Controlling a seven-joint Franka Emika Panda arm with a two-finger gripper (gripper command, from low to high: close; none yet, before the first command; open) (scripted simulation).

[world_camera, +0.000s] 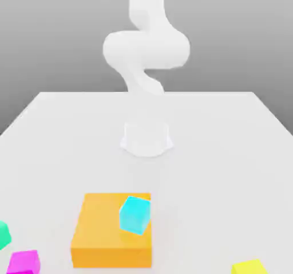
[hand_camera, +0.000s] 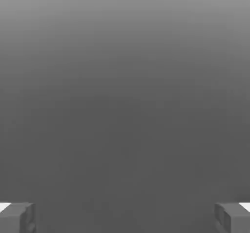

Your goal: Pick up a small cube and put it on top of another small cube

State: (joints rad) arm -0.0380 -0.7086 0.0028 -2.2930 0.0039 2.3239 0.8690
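A small magenta cube (world_camera: 23, 262) lies on the white table (world_camera: 229, 152) at the near edge, on the exterior view's left. In the hand view my gripper (hand_camera: 125, 218) is open, its two grey fingertips (hand_camera: 17, 217) standing far apart with only plain grey background between them. The white arm (world_camera: 146, 49) rises from its base (world_camera: 146, 138) at the middle of the table, well behind the cubes.
A large flat orange block (world_camera: 109, 233) lies in front of the base, with a tilted cyan cube (world_camera: 135, 214) over its top right part. A green cube (world_camera: 3, 234) sits at the left edge and a yellow one (world_camera: 250, 266) at the near right.
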